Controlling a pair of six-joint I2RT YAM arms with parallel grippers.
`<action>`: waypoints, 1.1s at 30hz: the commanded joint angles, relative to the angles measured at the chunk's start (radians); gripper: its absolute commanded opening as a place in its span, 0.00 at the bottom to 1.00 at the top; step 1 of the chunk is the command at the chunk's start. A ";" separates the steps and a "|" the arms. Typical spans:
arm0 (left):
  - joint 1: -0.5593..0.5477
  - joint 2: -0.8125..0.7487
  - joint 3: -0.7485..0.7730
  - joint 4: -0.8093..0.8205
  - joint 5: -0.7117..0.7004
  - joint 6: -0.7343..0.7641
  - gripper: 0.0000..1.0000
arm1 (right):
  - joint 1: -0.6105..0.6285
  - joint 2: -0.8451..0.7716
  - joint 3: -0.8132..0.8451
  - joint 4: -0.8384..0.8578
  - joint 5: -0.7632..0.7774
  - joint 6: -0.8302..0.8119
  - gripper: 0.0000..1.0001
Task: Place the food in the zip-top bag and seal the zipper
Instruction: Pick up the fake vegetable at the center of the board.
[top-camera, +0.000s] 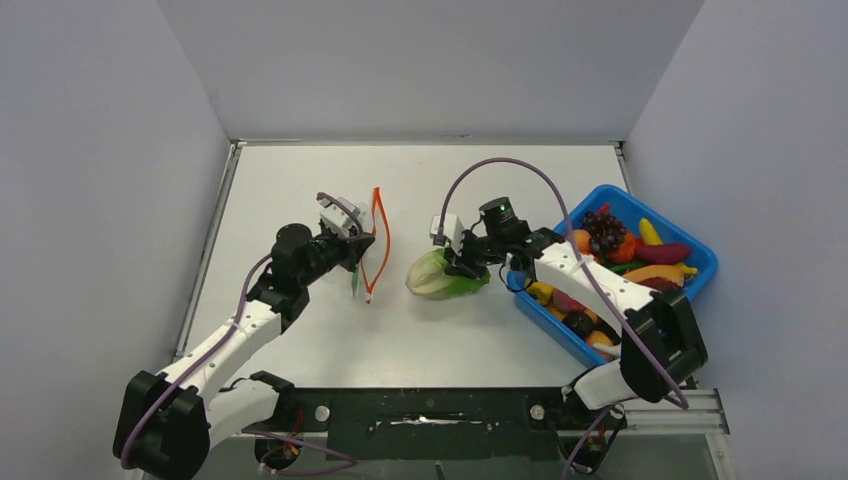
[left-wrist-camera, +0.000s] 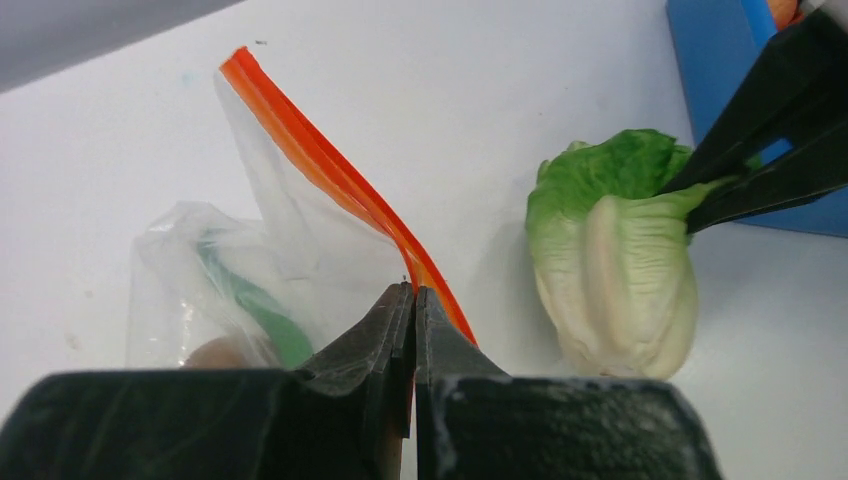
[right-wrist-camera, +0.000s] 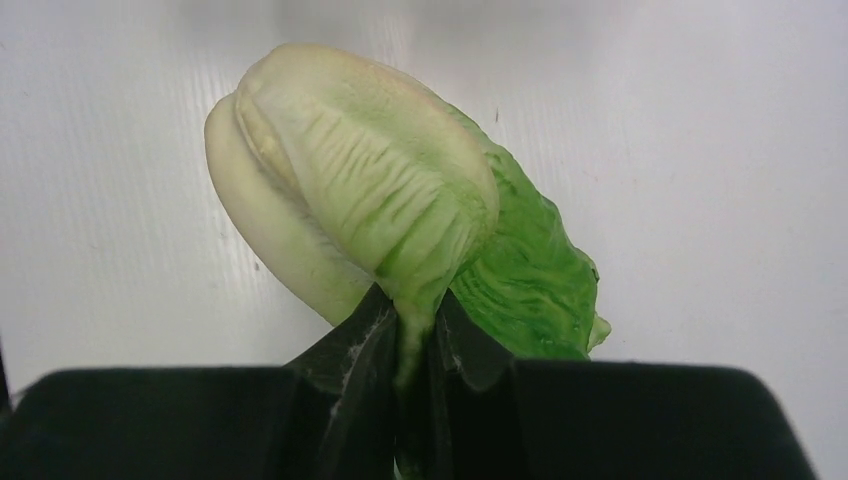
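Top external view, 3 entries. Entry 1, left gripper (left-wrist-camera: 413, 292): jaws pressed together on 1 lip of the zip-top bag (left-wrist-camera: 250, 250), left of the counter's centre. It lifts the zipper (left-wrist-camera: 335, 180) off the table (top-camera: 430, 180) as a narrow loop facing the right edge. Bag contents, per left wrist view: 1 green piece (left-wrist-camera: 262, 310) and 1 brownish piece (left-wrist-camera: 218, 352). Entry 2, right gripper (right-wrist-camera: 412, 310): clamped on the green frilled end of the lettuce leaf (top-camera: 438, 276), pale stem end pointing toward the bag. The leaf is near the counter's centre, between the bag and the blue bin (left-wrist-camera: 715, 70); whether it touches the table cannot be told. Entry 3, bin at the right edge, holding grapes (top-camera: 603, 230) and other food. Step judged in hand: carrying the leaf to the bag mouth. Handling notes: the mouth looks slim against the leaf's width, so lead with the tapered stem end, level with the raised lip. Slide it in along the lower sheet and release only once most of the leaf is past the zipper. A hard push risks dragging the film out of the left pinch.
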 joint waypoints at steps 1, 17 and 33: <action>0.004 -0.014 0.003 0.197 0.041 0.140 0.00 | 0.033 -0.169 0.031 0.077 0.041 0.295 0.00; -0.046 0.062 -0.045 0.236 0.217 0.326 0.00 | 0.078 -0.160 0.279 -0.239 0.207 1.102 0.00; -0.112 -0.020 -0.091 0.276 0.032 0.296 0.00 | 0.128 0.043 0.155 -0.048 0.148 1.447 0.00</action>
